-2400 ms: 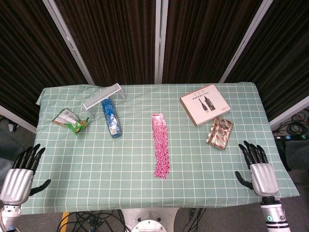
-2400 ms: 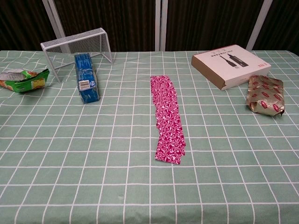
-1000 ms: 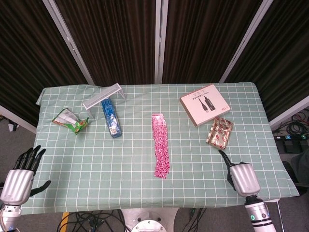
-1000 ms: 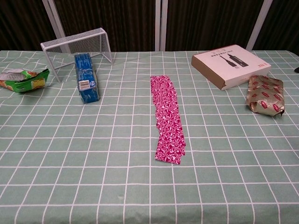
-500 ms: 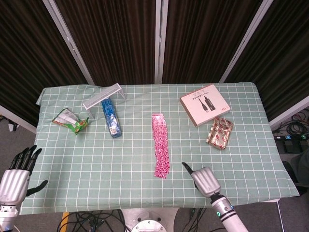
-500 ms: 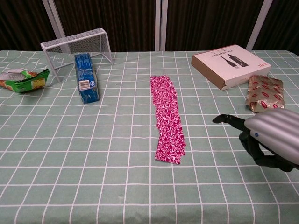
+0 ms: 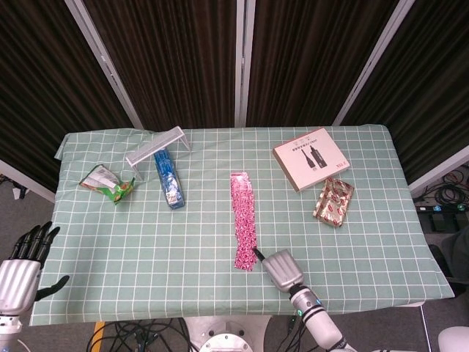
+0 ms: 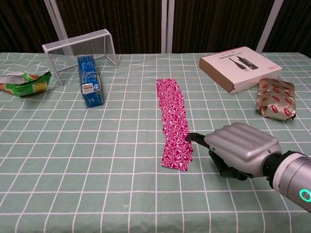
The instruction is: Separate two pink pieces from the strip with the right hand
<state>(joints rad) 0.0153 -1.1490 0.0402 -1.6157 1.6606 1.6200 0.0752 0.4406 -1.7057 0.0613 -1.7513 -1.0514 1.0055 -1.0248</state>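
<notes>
— How many things lie on the counter (image 7: 146, 249)?

— Six, one of each. A long pink patterned strip of joined packets (image 7: 244, 220) runs down the middle, from mid-counter toward the front edge. A white wire-mesh rack (image 7: 157, 147) stands near the back-left, with a blue foil packet (image 7: 168, 178) sticking out of its front and a crumpled green snack bag (image 7: 107, 182) by the left edge. A flat white and brown cardboard box (image 7: 311, 158) sits toward the back-right, and a gold and red foil pouch (image 7: 334, 202) lies just in front of that.

— Where is the right hand?

— The right hand (image 8: 243, 149) hangs low over the counter near the front edge, just right of the strip's near end, back of the hand upward. One dark finger reaches out to the strip's right edge; whether it touches I cannot tell. The other fingers (image 8: 232, 171) are curled under the palm, and they hold nothing.

— And the left?

— The left hand (image 7: 20, 258) is off the front-left corner, well away from everything, fingers spread and empty.

— Anything inside the rack or box?

— The back end of the blue packet lies inside the rack; the box is shut, so its contents are hidden.
</notes>
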